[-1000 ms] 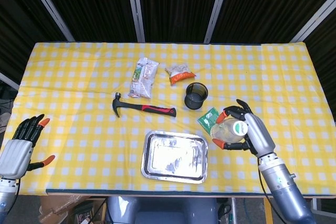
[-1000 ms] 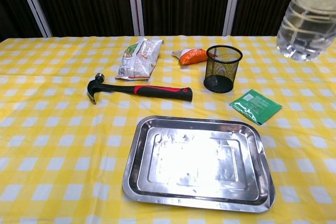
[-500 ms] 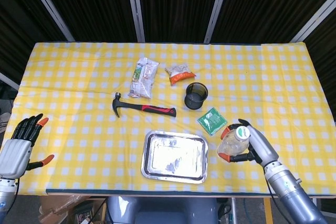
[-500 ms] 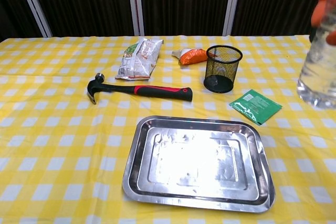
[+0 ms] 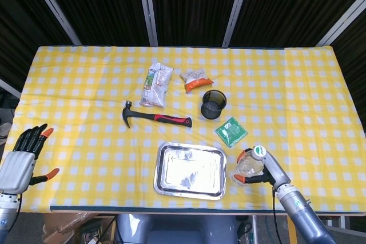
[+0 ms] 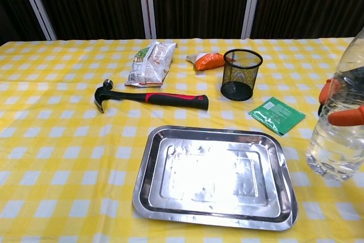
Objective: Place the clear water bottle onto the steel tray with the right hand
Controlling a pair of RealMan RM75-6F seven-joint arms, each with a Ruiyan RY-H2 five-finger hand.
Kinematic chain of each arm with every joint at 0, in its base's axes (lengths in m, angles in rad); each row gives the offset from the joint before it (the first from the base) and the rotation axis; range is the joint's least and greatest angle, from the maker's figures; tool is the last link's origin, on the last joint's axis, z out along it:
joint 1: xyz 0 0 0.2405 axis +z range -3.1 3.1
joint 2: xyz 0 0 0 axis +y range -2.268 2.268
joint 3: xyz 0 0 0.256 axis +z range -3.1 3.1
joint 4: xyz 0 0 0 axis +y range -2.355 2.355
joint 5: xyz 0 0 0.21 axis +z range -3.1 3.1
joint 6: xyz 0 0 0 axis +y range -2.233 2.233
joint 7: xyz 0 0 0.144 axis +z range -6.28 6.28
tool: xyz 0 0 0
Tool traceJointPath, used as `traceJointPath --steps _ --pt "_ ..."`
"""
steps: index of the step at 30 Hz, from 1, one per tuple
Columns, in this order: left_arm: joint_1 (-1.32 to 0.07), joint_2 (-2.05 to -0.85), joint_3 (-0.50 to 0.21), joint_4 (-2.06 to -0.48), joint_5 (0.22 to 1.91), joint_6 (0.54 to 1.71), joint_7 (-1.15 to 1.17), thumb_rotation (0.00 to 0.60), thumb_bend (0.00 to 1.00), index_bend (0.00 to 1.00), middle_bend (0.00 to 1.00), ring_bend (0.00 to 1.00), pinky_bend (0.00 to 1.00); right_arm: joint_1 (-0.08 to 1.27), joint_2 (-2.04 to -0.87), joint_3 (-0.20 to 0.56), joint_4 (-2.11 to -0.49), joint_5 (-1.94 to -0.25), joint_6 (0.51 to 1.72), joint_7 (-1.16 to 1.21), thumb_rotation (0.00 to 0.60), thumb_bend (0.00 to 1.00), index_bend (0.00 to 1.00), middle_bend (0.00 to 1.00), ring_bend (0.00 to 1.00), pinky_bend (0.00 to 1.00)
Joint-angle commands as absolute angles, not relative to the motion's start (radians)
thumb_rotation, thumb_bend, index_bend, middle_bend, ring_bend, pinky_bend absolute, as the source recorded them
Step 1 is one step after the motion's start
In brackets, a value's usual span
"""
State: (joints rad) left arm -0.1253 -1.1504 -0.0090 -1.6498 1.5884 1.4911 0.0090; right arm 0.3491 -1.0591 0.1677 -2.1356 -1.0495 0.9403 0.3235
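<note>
right hand [image 5: 264, 167] fingers wrapped around upright water bottle [image 6: 339, 126] | steel tray [image 6: 170, 140] just to its left | left hand [image 5: 24, 154] spread, empty

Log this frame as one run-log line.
phase: carry | right robot hand: grips clear water bottle, just right of steel tray, not yet over it | left robot hand: open, idle at table's left edge

A table [image 5: 86, 72] under a yellow-and-white checked cloth [image 6: 51, 157] fills most of both views. Behind its far edge hang dark curtains [image 5: 194, 4], crossed by pale metal bars [image 5: 147, 7]. Even light glares lightly on the cloth. Below the near edge, a grey seat [image 5: 171, 230] shows.
</note>
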Motion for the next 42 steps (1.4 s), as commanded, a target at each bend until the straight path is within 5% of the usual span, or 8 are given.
traceJointPath --steps 1,11,25,31,42 --pt "-0.126 -1.151 -0.008 -1.651 1.590 1.491 0.012 0.600 0.18 0.06 0.00 0.00 0.00 0.330 -1.038 0.166 -2.138 -1.087 0.964 0.338 0.600 0.48 0.68 0.57 0.26 0.00" --pt "-0.122 -1.148 -0.009 -1.656 1.585 1.493 0.009 0.600 0.18 0.06 0.00 0.00 0.00 0.311 -0.782 0.236 -2.356 -1.125 1.050 0.290 0.600 0.48 0.68 0.57 0.26 0.00" --pt "-0.119 -1.140 -0.010 -1.658 1.583 1.498 -0.011 0.600 0.18 0.06 0.00 0.00 0.00 0.358 -0.498 0.355 -2.356 -1.142 0.931 0.509 0.600 0.48 0.68 0.57 0.26 0.00" --pt "-0.118 -1.138 -0.008 -1.659 1.590 1.502 -0.013 0.600 0.18 0.06 0.00 0.00 0.00 0.352 -0.566 0.288 -2.356 -1.144 0.873 0.497 0.600 0.48 0.68 0.57 0.26 0.00" --pt "-0.118 -1.136 -0.010 -1.657 1.587 1.501 -0.017 0.600 0.18 0.06 0.00 0.00 0.00 0.319 -0.922 0.138 -2.247 -1.154 0.929 0.378 0.600 0.50 0.68 0.57 0.26 0.00"
